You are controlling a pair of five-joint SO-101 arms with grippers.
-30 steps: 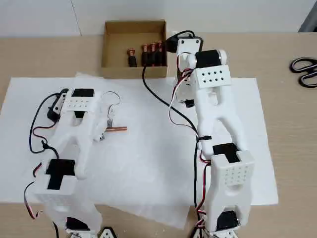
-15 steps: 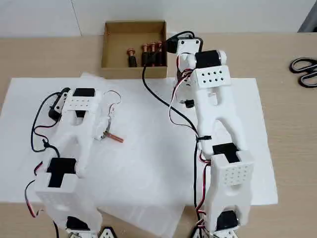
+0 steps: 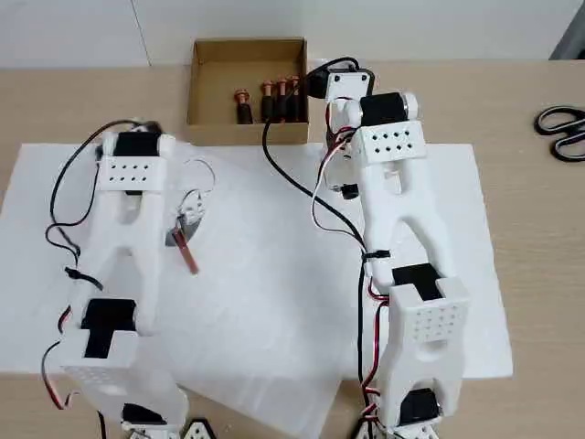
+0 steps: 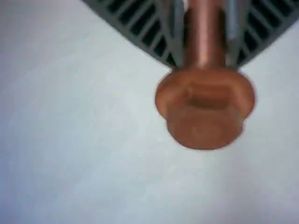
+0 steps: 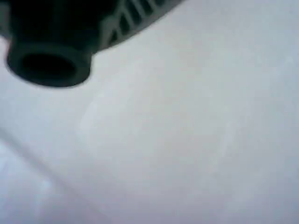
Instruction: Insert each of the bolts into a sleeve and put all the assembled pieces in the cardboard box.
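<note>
My left gripper (image 3: pixel 183 235) is shut on a copper bolt (image 3: pixel 188 253), held above the white paper left of centre. In the left wrist view the bolt (image 4: pixel 204 106) hangs between the jaws with its flanged hex head toward the camera. My right gripper (image 3: pixel 346 191) sits near the paper's far middle, shut on a black sleeve (image 5: pixel 48 55) whose open bore faces the camera, just above the paper. The cardboard box (image 3: pixel 208 88) stands at the far edge, and several assembled pieces (image 3: pixel 279 101) lie inside its middle and right part.
White paper (image 3: pixel 274 302) covers most of the wooden table. Scissors (image 3: pixel 562 130) lie at the far right. A black cable (image 3: pixel 292 183) runs from the right arm across the paper near the box. Open paper lies between the two arms.
The left gripper has lifted the bolt off the paper and turned it from lying sideways to pointing toward the near edge. The left arm shifted farther back. The right arm has not moved.
</note>
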